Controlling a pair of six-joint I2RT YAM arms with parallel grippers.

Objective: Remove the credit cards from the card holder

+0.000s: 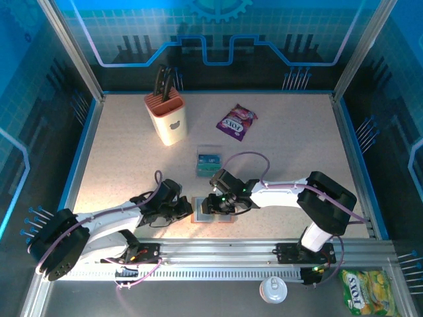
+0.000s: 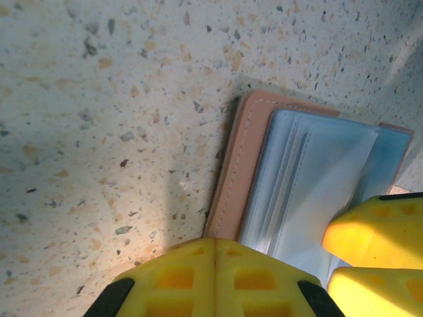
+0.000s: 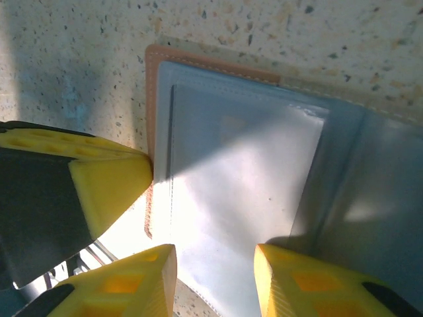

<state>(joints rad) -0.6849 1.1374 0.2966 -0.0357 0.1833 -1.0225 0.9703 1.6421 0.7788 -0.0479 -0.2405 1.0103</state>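
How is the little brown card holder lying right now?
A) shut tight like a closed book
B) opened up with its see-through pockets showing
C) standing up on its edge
B: the card holder lies opened on the table, with its clear sleeves facing up inside the tan leather border.

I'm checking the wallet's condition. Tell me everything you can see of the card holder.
The card holder lies open and flat on the speckled table. It has a tan stitched leather cover, with grey-blue clear sleeves facing up. The shut left tool meets its leather border. The right tool, fingers parted, is over a sleeve.
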